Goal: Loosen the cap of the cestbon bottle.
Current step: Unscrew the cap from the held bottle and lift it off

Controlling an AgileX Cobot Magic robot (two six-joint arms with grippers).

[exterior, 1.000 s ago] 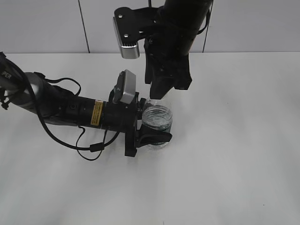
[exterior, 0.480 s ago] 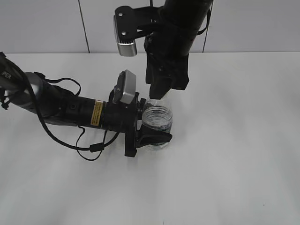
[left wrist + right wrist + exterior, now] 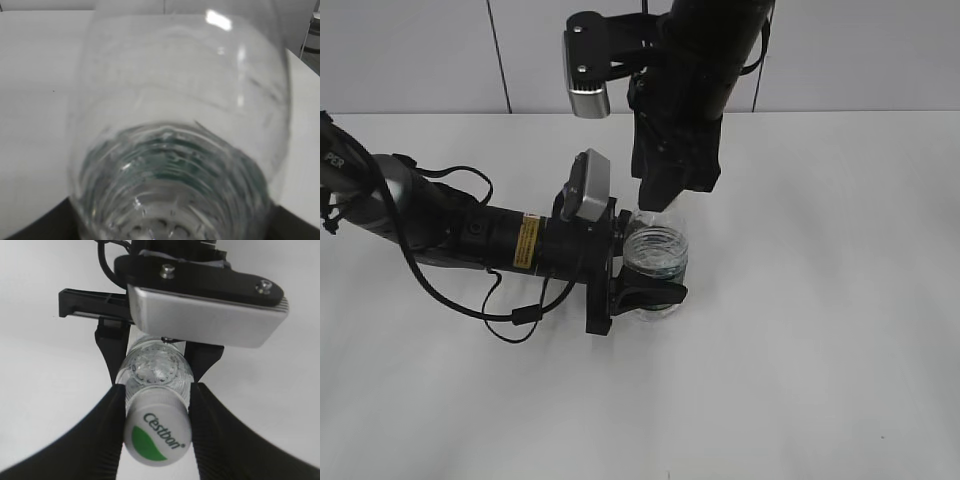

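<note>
Left gripper (image 3: pixel 645 285) clamps the cestbon bottle (image 3: pixel 655 262) steady from 9 o'clock while right gripper (image 3: pixel 156 437) pinches the cap (image 3: pixel 158 433) for twisting

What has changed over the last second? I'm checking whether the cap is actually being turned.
The right gripper, shut on the cap, has turned a little about the bottle's axis: its wrist camera swung slightly left and up in the exterior view. The left gripper stayed clamped around the cestbon bottle, which kept its place on the table.
</note>
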